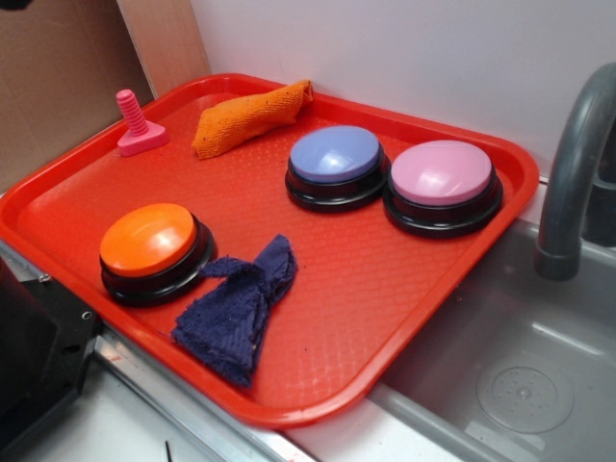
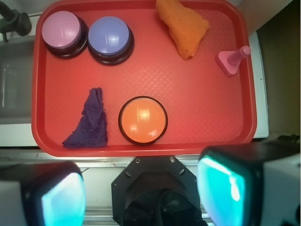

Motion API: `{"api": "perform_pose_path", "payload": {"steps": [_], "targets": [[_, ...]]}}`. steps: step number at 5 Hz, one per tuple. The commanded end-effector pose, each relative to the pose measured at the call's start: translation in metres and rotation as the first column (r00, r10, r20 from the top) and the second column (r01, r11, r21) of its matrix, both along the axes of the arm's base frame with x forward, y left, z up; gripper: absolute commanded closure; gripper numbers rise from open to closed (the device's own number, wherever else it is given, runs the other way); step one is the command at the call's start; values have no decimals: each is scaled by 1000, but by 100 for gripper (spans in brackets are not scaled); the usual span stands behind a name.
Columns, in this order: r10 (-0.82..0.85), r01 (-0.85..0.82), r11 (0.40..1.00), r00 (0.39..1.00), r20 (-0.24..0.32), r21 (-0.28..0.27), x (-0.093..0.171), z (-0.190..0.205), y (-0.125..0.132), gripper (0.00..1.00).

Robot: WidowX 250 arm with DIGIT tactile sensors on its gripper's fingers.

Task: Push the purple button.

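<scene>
A red tray (image 1: 404, 318) lay on the table beside a grey sink (image 1: 520, 385) with a faucet (image 1: 573, 173). The purple button (image 1: 336, 156) sat toward the far side of the tray, its black base just beside, perhaps touching, the pink button (image 1: 442, 175) on its right. An orange button (image 1: 149, 241) stood at the near left, with a crumpled dark blue cloth (image 1: 239, 306) just to its right. A folded orange cloth (image 1: 248, 117) lay along the far edge, and a pink plastic bolt (image 1: 136, 123) stood upright at the far left corner. In the wrist view the hand (image 2: 141, 193) hung open well above the tray's near edge, its two pads wide apart, holding nothing and well clear of every button.
</scene>
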State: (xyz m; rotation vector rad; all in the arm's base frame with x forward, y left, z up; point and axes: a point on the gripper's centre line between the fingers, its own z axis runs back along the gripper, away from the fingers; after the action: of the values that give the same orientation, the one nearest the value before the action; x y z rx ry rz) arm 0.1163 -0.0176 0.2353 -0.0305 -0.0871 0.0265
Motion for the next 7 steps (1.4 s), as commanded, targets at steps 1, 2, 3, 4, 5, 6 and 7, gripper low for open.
{"api": "perform_pose_path", "payload": {"steps": [1, 2, 3, 4, 5, 6, 7], "targets": [[0, 0, 1000, 1000, 0, 0, 0, 0, 0, 0], [-89, 89, 996, 995, 39, 7, 50, -18, 1, 0], [-191, 191, 982, 978, 85, 7, 95, -35, -12, 0], [-305, 305, 952, 948, 87, 14, 126, -65, -30, 0], [-455, 458, 889, 886, 92, -15, 143, -86, -34, 0], [-534, 534, 845, 844, 55, 18, 142, -94, -24, 0], [-534, 534, 845, 844, 55, 18, 142, -94, -24, 0]]}}
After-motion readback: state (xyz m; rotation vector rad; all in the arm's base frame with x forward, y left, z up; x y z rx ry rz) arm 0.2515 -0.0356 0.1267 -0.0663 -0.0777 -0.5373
